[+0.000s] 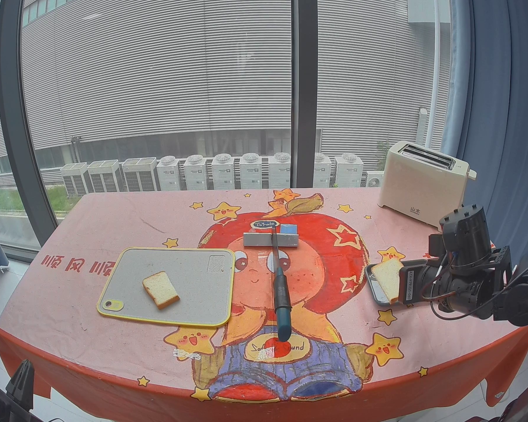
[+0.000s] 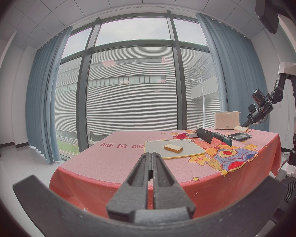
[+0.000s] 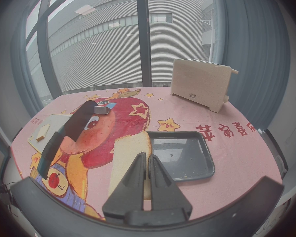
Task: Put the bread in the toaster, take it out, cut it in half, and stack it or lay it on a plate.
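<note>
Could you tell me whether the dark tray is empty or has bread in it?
Empty: the dark tray shows a bare bottom; the right gripper holds the bread slice.

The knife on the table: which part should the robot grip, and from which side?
Probably the handle, from above. It lies clear of the grey holder and points toward the robot, and it looks narrow enough to be clamped across its width.

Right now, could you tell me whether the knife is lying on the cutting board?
No, the knife stands on edge in the grey holder beside the cutting board, which holds one bread slice.
</note>
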### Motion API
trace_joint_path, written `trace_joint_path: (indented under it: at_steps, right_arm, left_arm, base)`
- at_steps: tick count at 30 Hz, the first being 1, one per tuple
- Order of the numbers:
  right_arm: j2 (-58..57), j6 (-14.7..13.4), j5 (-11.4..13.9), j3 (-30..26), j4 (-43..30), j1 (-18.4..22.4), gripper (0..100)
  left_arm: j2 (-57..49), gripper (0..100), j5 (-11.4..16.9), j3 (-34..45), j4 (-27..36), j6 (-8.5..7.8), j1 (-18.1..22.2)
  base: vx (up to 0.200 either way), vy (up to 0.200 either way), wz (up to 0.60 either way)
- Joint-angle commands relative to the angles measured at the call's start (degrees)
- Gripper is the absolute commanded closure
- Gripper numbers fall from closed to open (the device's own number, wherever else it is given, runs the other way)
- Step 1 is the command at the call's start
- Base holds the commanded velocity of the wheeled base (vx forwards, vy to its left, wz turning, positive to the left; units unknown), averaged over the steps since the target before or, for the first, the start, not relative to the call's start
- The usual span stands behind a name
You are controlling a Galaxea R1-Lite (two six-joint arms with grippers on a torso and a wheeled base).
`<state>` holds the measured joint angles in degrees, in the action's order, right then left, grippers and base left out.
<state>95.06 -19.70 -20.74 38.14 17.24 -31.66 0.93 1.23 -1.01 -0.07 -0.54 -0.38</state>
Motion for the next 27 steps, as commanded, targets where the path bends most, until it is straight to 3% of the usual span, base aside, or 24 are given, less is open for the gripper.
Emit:
trace_joint_path:
  at_steps: [1, 18, 27]
  right_arm:
    - [1.62, -0.08, -0.71, 0.26, -0.01, 0.9, 100]
    - [4.34, 0.28, -3.79, 0.62, 0.08, 4.06, 100]
    - [7.68, 0.63, -6.33, 0.26, 6.32, 5.91, 100]
  left_arm:
    - [-0.93, 100, 0.0, 1.01, -0.01, 0.01, 0.03]
    - [-0.93, 100, 0.0, 1.01, -0.01, -0.08, 0.03]
    - [-0.93, 100, 0.0, 1.01, -0.01, -0.08, 0.03]
  base:
    - [0.0, 0.0, 0.0]
    - [0.0, 0.0, 0.0]
    - [0.0, 0.0, 0.0]
